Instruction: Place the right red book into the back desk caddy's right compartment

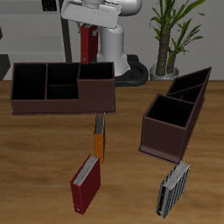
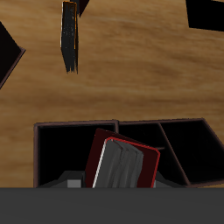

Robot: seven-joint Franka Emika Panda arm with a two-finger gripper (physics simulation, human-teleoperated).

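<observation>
My gripper (image 1: 88, 29) is shut on the right red book (image 1: 87, 42), a dark red hardcover that hangs upright from the fingers. It is held just above the back rim of the long dark brown back desk caddy (image 1: 52, 103), over its right compartment (image 1: 95, 73), a large dark end bay. In the wrist view the book (image 2: 124, 164) shows its pale page edges, with that bay (image 2: 61, 149) right under it. The book does not touch the caddy.
A second red book (image 1: 86, 184) stands near the table's front edge. A thin orange book (image 1: 100, 137) (image 2: 69, 37) stands in front of the long caddy. A slanted-top caddy (image 1: 173, 118) and a striped book (image 1: 173, 189) are beside them. A potted plant (image 1: 171, 35) stands at the back.
</observation>
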